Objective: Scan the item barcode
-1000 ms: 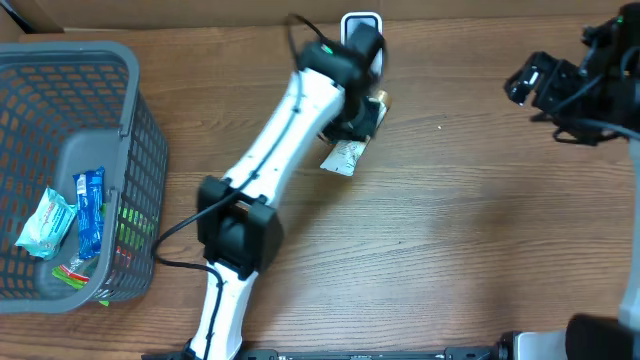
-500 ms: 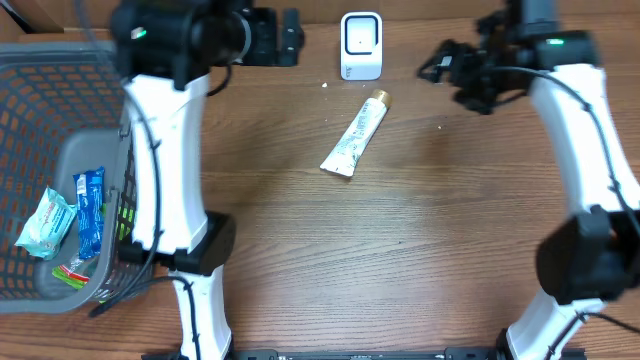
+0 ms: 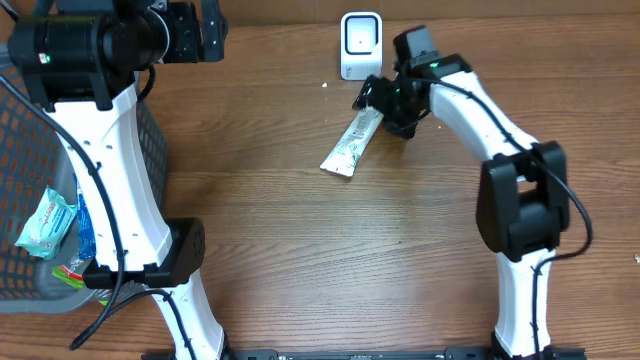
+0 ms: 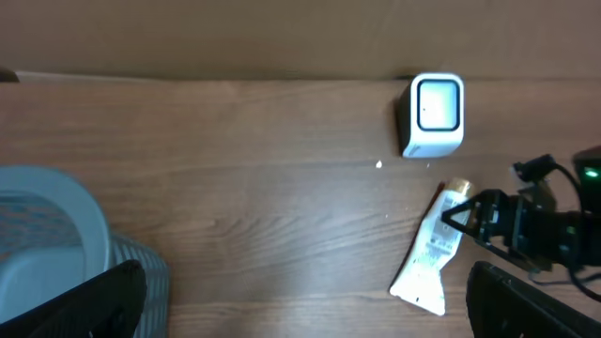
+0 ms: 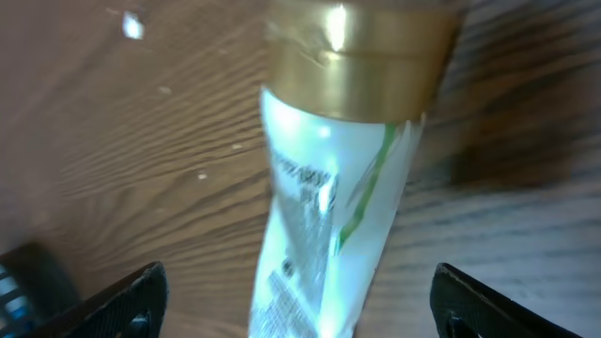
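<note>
The item is a white tube (image 3: 350, 148) with a gold cap, lying flat and slanted on the wooden table, just in front of the white barcode scanner (image 3: 360, 44). My right gripper (image 3: 384, 100) hovers over the tube's cap end. In the right wrist view its fingers are spread wide on either side of the tube (image 5: 324, 216), below the gold cap (image 5: 362, 56), and touch nothing. My left gripper (image 3: 196, 24) is open and empty, high at the back left. Its view takes in the scanner (image 4: 435, 115), the tube (image 4: 432, 258) and the right gripper (image 4: 474, 218).
A grey mesh basket (image 3: 20, 150) stands at the left edge, partly behind my left arm, with a teal packet (image 3: 45, 225) and other wrapped snacks inside. Its corner (image 4: 56, 235) shows in the left wrist view. A cardboard wall runs along the table's back edge.
My left gripper rose from above the tube, opened and swung back to the far left. My right arm came in from the right and lowered over the tube's cap end.
</note>
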